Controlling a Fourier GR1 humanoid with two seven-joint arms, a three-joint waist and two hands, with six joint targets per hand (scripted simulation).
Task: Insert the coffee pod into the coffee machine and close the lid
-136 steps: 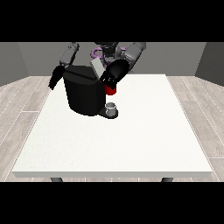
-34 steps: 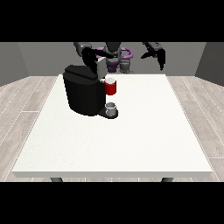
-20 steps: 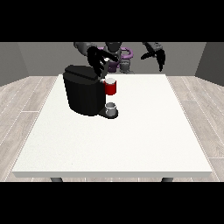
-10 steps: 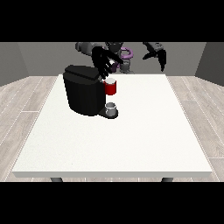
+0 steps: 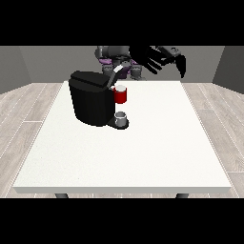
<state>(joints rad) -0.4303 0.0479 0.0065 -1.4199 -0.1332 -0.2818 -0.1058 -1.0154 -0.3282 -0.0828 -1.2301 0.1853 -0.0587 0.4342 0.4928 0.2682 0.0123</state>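
both black hands hung apart from the machine: the hand at the view's right [image 5: 164,59] spread-fingered and holding nothing above the white table's [image 5: 143,152] far edge, the other hand's fingers indiscernible; the black boxy coffee machine [image 5: 90,97] sat near the far left corner, within reach.

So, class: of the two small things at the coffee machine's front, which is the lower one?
The grey thing, sitting on the coffee machine's base; the red thing at the machine is directly above it, higher up.

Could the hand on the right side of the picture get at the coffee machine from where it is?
Probably yes. The hand at the view's right hangs open in the air beyond the coffee machine, with the other black hand between them.
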